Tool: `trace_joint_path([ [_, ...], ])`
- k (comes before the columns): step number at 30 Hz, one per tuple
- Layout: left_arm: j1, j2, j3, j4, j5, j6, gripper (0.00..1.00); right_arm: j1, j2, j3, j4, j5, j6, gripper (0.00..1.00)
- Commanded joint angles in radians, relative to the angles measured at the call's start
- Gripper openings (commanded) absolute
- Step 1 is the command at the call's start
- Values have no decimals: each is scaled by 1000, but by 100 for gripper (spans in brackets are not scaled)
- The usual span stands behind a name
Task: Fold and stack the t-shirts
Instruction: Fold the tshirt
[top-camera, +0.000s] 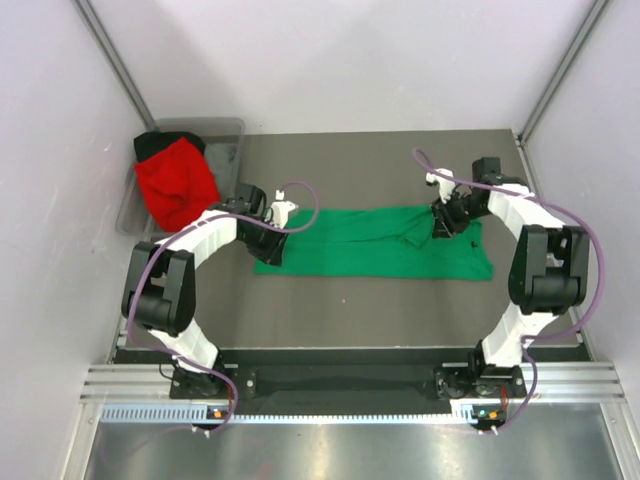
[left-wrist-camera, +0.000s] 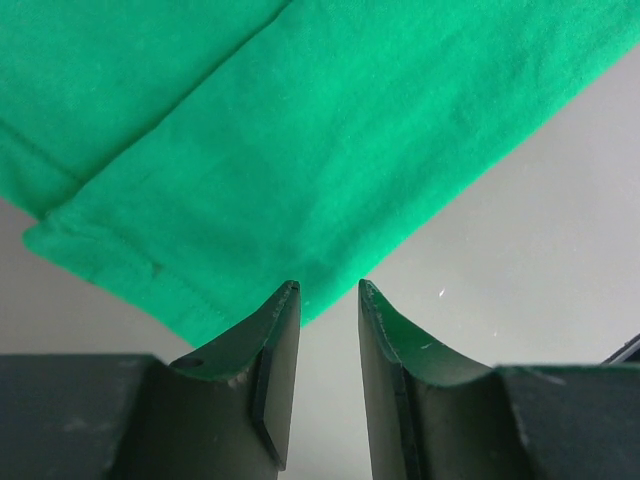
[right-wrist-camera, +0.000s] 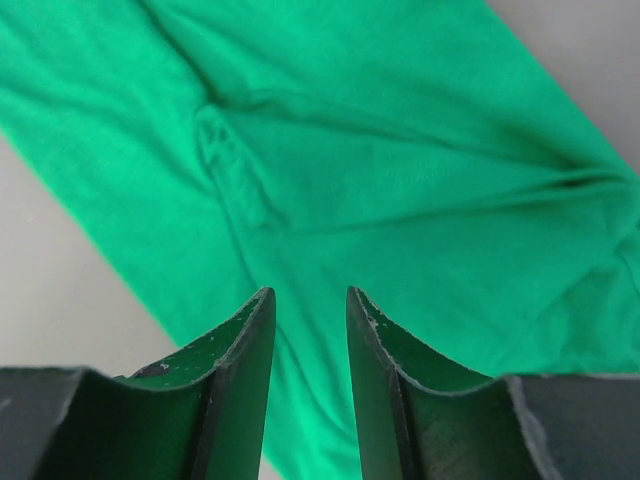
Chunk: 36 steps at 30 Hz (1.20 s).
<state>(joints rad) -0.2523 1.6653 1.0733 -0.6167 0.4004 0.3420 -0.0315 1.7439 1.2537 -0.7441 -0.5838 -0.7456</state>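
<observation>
A bright green t-shirt (top-camera: 370, 243) lies folded into a long strip across the middle of the table. My left gripper (top-camera: 270, 246) hovers at its left end, jaws open and empty; in the left wrist view the shirt's hemmed corner (left-wrist-camera: 250, 150) lies just beyond my fingertips (left-wrist-camera: 328, 290). My right gripper (top-camera: 442, 222) hovers over the strip's right part, jaws open and empty; the right wrist view shows creased green cloth (right-wrist-camera: 380, 170) under it (right-wrist-camera: 310, 295). A red t-shirt (top-camera: 176, 182) lies in the bin with a black t-shirt (top-camera: 152, 144) behind it.
The grey plastic bin (top-camera: 228, 150) stands at the back left corner of the dark table (top-camera: 380, 300). Pale walls enclose the table on three sides. Purple cables loop over both arms.
</observation>
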Motion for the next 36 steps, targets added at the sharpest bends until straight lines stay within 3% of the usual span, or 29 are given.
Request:
trace_joint_path([
  [1, -4, -2, -1, 58, 17, -6, 34, 57, 46, 55, 64, 19, 38, 35],
  [28, -4, -16, -26, 69, -15, -17, 34, 120, 180, 62, 86, 53, 51, 36],
  [31, -4, -15, -27, 71, -20, -15, 34, 122, 178, 59, 94, 53, 51, 34],
  [36, -2, -13, -29, 72, -25, -15, 34, 127, 181, 70, 95, 50, 51, 16],
])
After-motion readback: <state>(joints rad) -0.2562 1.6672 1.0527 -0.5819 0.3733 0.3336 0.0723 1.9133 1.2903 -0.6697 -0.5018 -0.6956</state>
